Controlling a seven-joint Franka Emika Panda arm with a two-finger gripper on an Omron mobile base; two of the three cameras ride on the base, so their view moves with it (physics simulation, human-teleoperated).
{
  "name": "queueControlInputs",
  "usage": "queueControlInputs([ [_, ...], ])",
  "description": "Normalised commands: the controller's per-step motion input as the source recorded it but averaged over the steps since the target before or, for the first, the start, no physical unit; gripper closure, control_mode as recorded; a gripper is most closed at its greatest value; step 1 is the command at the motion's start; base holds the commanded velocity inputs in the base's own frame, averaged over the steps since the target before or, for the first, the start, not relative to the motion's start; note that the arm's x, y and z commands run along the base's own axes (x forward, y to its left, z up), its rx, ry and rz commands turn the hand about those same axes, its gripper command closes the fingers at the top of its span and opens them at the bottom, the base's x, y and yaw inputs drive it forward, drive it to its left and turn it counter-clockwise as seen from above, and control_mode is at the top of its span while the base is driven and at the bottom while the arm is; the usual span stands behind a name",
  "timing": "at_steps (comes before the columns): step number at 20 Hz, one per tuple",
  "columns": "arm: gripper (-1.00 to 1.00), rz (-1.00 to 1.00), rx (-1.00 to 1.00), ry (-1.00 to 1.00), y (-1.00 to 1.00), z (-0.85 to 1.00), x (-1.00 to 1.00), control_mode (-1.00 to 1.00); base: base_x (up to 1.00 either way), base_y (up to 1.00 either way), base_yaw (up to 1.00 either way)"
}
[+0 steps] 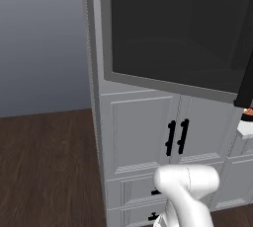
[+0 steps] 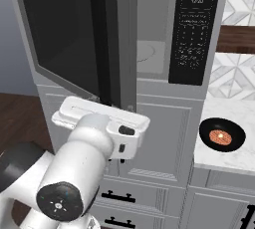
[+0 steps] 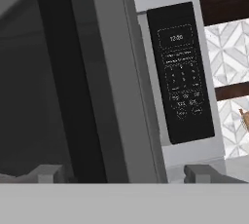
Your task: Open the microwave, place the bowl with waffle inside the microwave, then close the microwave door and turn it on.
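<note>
The gripper (image 3: 121, 173), jaws spread wide and empty astride the grey-framed dark-glass microwave door (image 2: 74, 39), has its fingertips cut off; the black bowl (image 2: 222, 134) beyond holds an orange waffle.

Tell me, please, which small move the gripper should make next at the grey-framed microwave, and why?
Probably draw the open gripper back from the long black bar handle: the dark glass microwave door already stands ajar, while the black round bowl waits on the white marble counter.

Glossy white rounded arm links (image 2: 82, 158), black joint cap (image 2: 60, 201) showing small pale markings, boxy white hand (image 2: 102, 118) bearing dark buttons, grey finger tips (image 3: 197, 173).
</note>
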Motion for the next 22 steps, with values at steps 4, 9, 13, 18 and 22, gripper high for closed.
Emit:
queueControlInputs([
  [4,-1.00,0.03,0.12,0.40,-1.00,0.16,-0.38,-1.00,0.00,0.00,0.00],
  [9,-1.00,0.23,0.21,0.27,-0.83,0.03,0.46,-1.00,0.00,0.00,0.00],
  [13,-1.00,0.29,0.37,0.20,-0.43,-0.02,0.15,-1.00,0.00,0.00,0.00],
  [18,-1.00,0.23,0.28,0.06,-0.06,-0.58,0.41,-1.00,0.00,0.00,0.00],
  [22,-1.00,0.11,0.39,0.12,0.05,-0.26,0.84,-1.00,0.00,0.00,0.00],
])
